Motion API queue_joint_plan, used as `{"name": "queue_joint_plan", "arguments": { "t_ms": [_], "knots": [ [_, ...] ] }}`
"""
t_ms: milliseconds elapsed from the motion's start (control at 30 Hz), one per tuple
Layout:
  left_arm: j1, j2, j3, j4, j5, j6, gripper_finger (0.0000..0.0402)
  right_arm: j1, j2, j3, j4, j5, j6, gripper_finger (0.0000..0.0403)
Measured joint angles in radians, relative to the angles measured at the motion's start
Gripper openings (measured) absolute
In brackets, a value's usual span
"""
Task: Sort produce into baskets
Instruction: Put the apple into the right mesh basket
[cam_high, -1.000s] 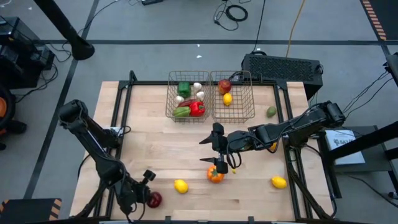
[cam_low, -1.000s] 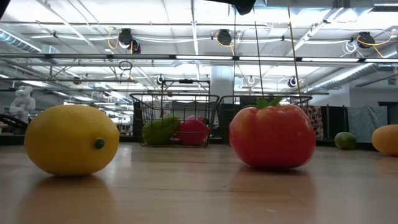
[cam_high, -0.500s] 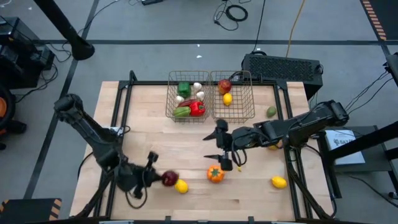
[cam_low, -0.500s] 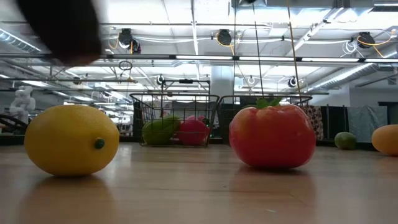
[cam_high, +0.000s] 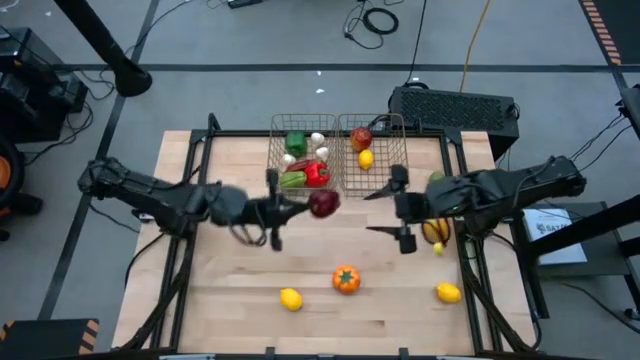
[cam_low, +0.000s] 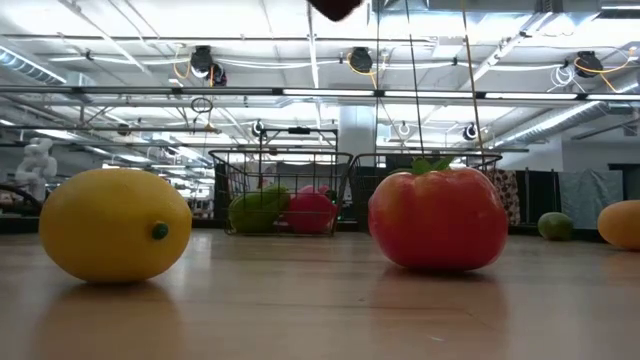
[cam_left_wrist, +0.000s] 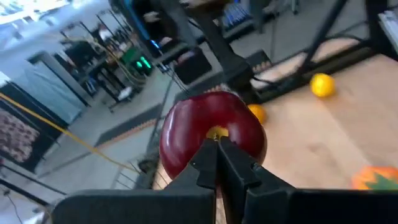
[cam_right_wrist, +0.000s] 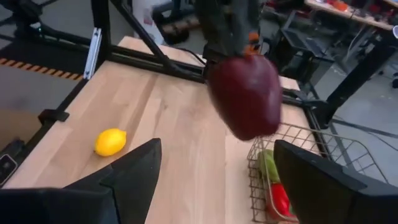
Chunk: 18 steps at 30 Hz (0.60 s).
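A dark red apple (cam_high: 323, 204) hangs in the air just before the near rims of the two wire baskets, with my left gripper (cam_high: 304, 206) shut on it. It also shows in the left wrist view (cam_left_wrist: 211, 130), the right wrist view (cam_right_wrist: 245, 99) and at the low view's top edge (cam_low: 335, 8). The left basket (cam_high: 272, 150) holds peppers and garlic. The right basket (cam_high: 405, 165) holds an apple and a lemon. My right gripper (cam_high: 386, 212) stands open to the apple's right, with nothing between its fingers. My left gripper pinches the apple at the yellowish stem hollow (cam_left_wrist: 216, 133) with the tips of its two shut fingers (cam_left_wrist: 205, 163). The fingers reach in nearly level from the table's left. The apple is lifted clear of the table, out beyond the fingertips.
On the near table lie an orange-red tomato-like fruit (cam_high: 346, 279), a lemon (cam_high: 290, 298) and another lemon (cam_high: 448, 292). A green fruit (cam_high: 436, 180) sits by the right edge and a yellow one (cam_high: 435, 232) under my right arm. A black box (cam_high: 455, 108) stands at the far right.
My left gripper has swung from the table's near left corner up and toward the baskets, tipping toward level and carrying the apple lifted clear. My right gripper has drawn back from the orange-red fruit, up and toward the table's right, staying open.
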<state>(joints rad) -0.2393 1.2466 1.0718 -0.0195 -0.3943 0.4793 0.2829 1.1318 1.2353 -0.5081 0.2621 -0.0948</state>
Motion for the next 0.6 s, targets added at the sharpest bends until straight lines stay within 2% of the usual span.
{"name": "queue_joint_plan", "arguments": {
  "t_ms": [167,333,467,600],
  "knots": [
    [0.149,0.074,0.003,0.169,0.120,0.023,0.0003,0.017,-0.088,-0.058,0.008,-0.028,0.008,0.0301],
    [0.257,0.190,0.003,0.278,0.233,-0.033,0.0002,0.020,-0.129,-0.114,0.072,-0.028,-0.022,0.0301],
    [0.328,0.293,0.027,0.390,0.288,-0.086,0.0002,0.010,-0.128,-0.120,0.078,-0.021,-0.025,0.0301],
    [0.381,0.415,0.092,0.460,0.291,-0.125,0.0002,-0.008,-0.124,-0.120,0.089,-0.018,-0.037,0.0301]
  ]
}}
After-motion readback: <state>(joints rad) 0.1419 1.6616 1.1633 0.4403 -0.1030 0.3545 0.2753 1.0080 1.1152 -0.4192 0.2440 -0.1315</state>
